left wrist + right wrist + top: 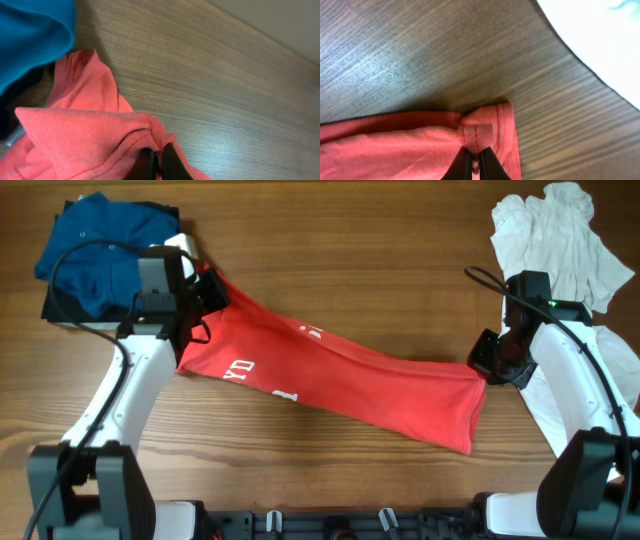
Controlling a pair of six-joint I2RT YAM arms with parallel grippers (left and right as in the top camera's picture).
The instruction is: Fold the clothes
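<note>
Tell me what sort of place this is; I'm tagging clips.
Likely a robot lab bench: wooden table, left arm and right arm holding a red T-shirt, blue clothes and white clothes heaped nearby.

White block lettering is seen on the red T-shirt [370, 385] in the overhead view, mostly lost in the folds. Two letters [237, 368] near its left end are read as "YD", tilted in the camera's view, and a single stroke [287, 395] beside them looks like a "1". A further white fragment [312, 332] at the upper edge cannot be read, and nothing legible is shown in either wrist view.
</note>
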